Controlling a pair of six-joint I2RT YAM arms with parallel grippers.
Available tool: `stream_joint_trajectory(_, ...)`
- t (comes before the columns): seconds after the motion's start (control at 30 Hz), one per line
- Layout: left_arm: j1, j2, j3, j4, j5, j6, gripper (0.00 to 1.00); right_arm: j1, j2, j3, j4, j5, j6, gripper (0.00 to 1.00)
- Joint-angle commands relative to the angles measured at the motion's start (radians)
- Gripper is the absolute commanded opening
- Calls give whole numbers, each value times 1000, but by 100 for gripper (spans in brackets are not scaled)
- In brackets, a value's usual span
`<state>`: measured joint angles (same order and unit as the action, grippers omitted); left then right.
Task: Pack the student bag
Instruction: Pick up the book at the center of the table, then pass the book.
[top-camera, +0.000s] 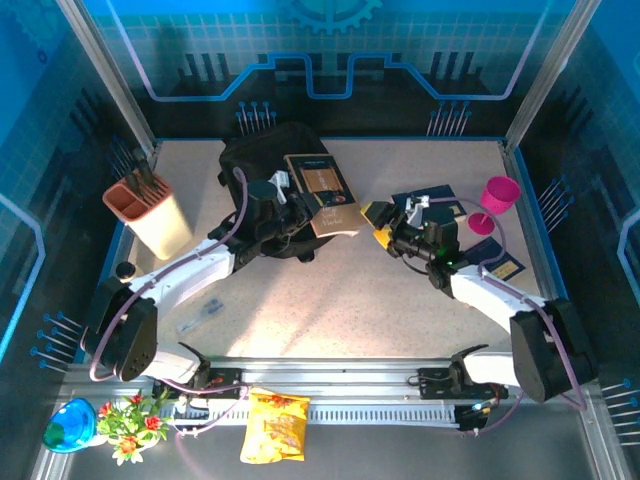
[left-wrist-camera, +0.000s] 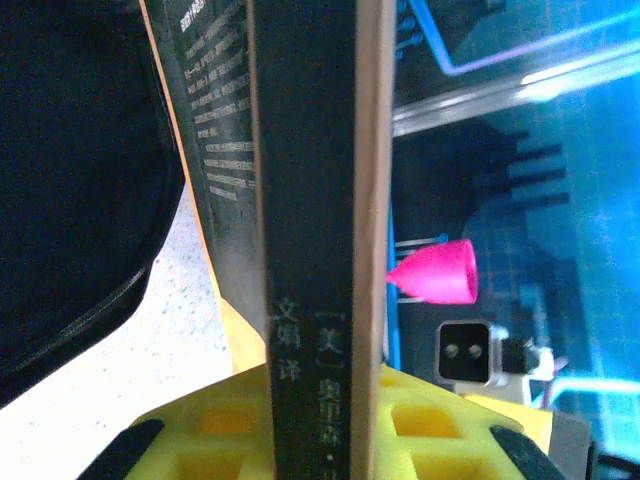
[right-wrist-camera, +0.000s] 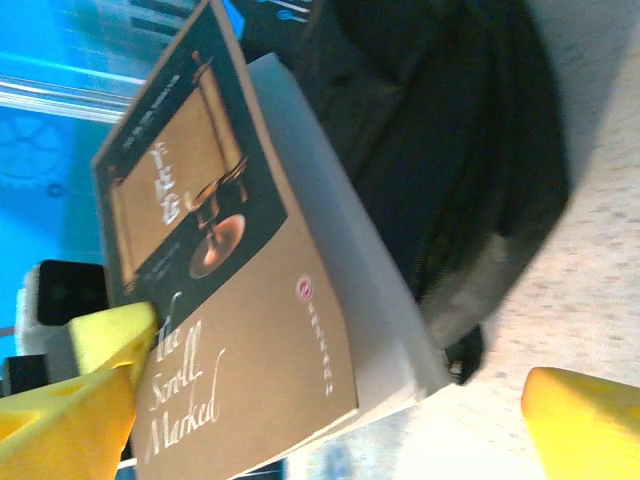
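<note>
L cam: my left gripper (left-wrist-camera: 310, 435) pinches book (left-wrist-camera: 300, 200), pink cup (left-wrist-camera: 435, 272) beyond. R cam: right gripper (right-wrist-camera: 325, 410) spread wide, book fronting student bag (right-wrist-camera: 450, 130).

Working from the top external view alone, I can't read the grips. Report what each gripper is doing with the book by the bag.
Observer: In the left wrist view the left gripper is clamped on the book, its spine between the yellow fingers.
Operator: Now the right one.
Observer: The right gripper is open; one yellow finger sits by the cover, the other is clear of it.
Operator: Read me the title.
Observer: "The Scroll Marked"; the student bag lies just behind the book.
</note>
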<state>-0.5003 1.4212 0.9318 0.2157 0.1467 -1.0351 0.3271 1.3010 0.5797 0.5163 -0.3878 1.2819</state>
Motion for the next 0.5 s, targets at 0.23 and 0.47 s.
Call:
stream_joint_trajectory(0.23,-14,28,51,269,-189,-175,6,56,207,128,352,-14,363,100)
stream_joint_trajectory(0.47,-27,95,121,259,-225,-198,6,51,328,241,430,-27,458,95)
